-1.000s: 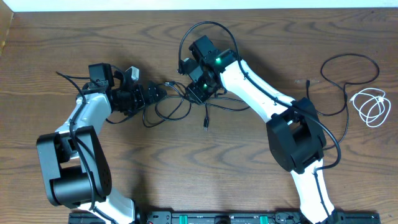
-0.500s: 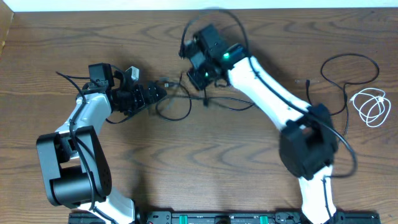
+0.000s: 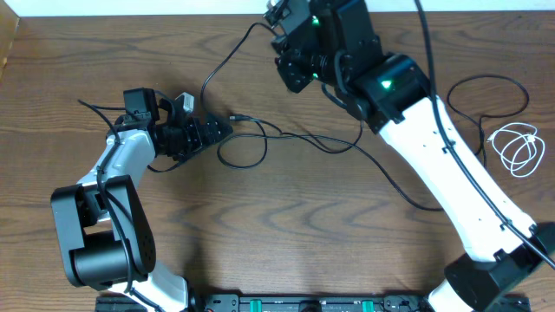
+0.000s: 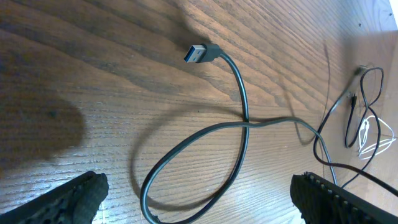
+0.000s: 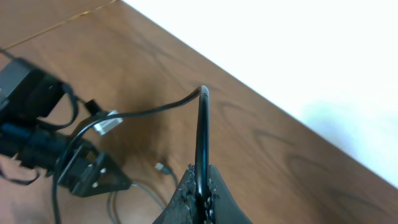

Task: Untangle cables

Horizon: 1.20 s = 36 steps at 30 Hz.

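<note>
The right gripper point(image 5: 200, 182) is up at the far centre of the worktop point(image 3: 303, 251), raised off the wood. Its two fingers are pressed together on a black cable point(image 5: 200, 124). In the right wrist view that cable stands straight up out of the clamped tips, bends sharply and runs off to the left, sagging down toward the left arm. From overhead the same line slants from the far centre down and left, then turns back near the tips of the left gripper point(image 4: 199, 186). The left gripper sits low over the wood at the left, pointing right. Its fingers point(image 4: 81, 199) are spread wide apart with nothing between them. Just beyond its tips lies a USB plug point(image 4: 198, 53), flat on the worktop. The plug's cord point(image 4: 239, 81) curves toward the near side, crosses itself once to make a single open loop, and then trails off to the right under the right arm. Whether this cord and the lifted one are a single cable cannot be told from these views. Well apart from all this, at the right edge of the worktop, a separate black cable point(image 3: 490, 77) lies in a loose open curve. A white cable point(image 3: 517, 147) is coiled just beside it on the right.
</note>
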### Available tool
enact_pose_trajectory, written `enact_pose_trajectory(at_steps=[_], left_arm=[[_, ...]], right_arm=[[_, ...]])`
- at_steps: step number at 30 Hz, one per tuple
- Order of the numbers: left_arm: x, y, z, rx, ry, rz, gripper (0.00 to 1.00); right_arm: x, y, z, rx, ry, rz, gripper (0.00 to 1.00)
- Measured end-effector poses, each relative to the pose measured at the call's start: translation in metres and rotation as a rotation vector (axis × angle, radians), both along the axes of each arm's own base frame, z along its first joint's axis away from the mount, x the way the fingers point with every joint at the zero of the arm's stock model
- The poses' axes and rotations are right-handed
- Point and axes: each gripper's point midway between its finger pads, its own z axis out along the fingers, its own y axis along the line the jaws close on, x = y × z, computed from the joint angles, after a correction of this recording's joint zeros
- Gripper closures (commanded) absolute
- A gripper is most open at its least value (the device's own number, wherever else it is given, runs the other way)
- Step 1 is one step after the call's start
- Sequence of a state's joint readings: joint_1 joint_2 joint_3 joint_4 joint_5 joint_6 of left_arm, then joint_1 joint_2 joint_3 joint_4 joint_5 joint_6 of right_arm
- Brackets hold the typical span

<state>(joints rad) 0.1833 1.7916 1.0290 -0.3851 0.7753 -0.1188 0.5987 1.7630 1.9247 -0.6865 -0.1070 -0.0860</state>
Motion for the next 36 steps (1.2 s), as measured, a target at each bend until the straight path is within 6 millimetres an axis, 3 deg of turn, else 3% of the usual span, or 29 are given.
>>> enact_pose_trajectory(at_steps=[6,16,21,27,36], left_arm=[[0.0,0.0,0.0,0.0,0.0,0.0,0.02],[0.0,0.0,0.0,0.0,0.0,0.0,0.02],[0.0,0.0,0.0,0.0,0.0,0.0,0.02],[0.0,0.0,0.0,0.0,0.0,0.0,0.02],[0.0,0.0,0.0,0.0,0.0,0.0,0.02]], right_arm=[[0.002,-0.017,0.004,-0.043,-0.018,-0.078,0.99],[0.002,-0.074,-0.039,-0.242,0.103,-0.318,0.98],[0.008,-0.097,-0.072,-0.292,0.214,-0.38,0.95],[0.013,-0.098,-0.122,-0.311,0.377,-0.351,0.95],[-0.006,-0.079,-0.195,-0.335,0.638,-0.248,0.92]])
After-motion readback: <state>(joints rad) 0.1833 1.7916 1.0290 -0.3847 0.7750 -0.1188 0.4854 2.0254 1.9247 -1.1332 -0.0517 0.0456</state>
